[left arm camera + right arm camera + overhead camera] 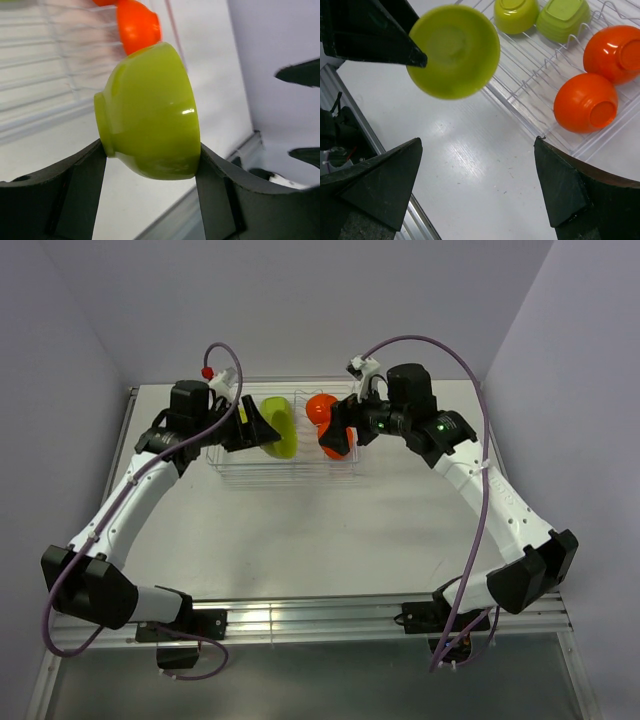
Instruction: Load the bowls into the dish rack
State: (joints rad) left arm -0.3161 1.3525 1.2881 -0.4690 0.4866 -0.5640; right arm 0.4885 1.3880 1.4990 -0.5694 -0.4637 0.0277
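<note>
At upper centre of the top view, the left gripper (256, 428) is clenched on a green bowl (281, 428), held on its side over the rack (228, 478); the right gripper (477, 145) hangs released and empty to its right. Risk: grip bears only on glossy foot and rim, so the bowl may slip, or roll into the orange bowl (585, 102) on release; arms this near may clash.
</note>
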